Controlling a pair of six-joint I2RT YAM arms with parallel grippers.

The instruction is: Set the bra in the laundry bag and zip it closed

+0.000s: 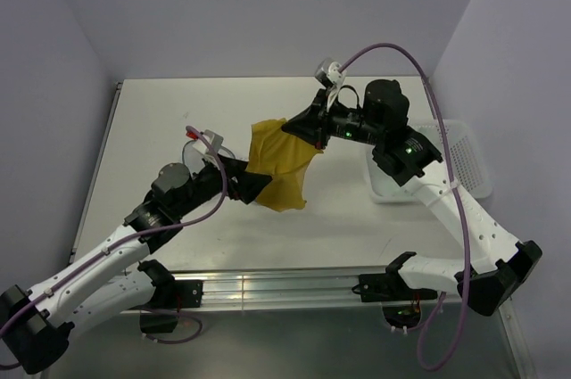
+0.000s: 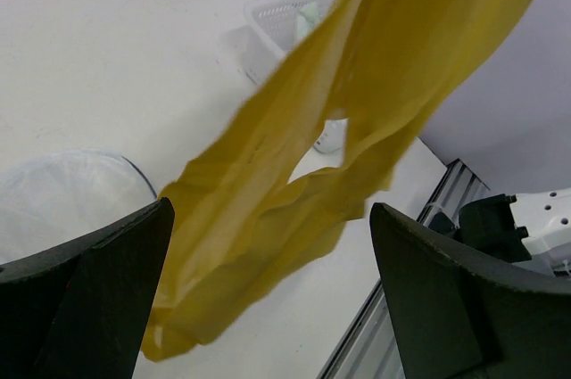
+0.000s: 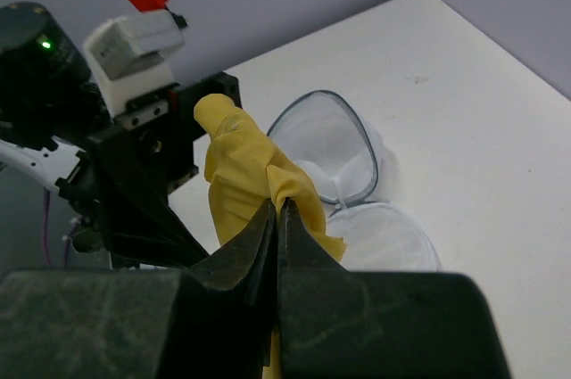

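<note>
Yellow bra (image 1: 280, 167) hangs clamped between the right jaws.

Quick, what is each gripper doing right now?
Left gripper: open, holding nothing; the bra hangs between its jaws.
Right gripper: closed, holding the bra.

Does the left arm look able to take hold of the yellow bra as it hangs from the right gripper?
Probably yes. The left gripper has its jaws wide open, and the bra, pinched by the right gripper, hangs right between them with nothing in the way. Closing should catch the cloth.
</note>
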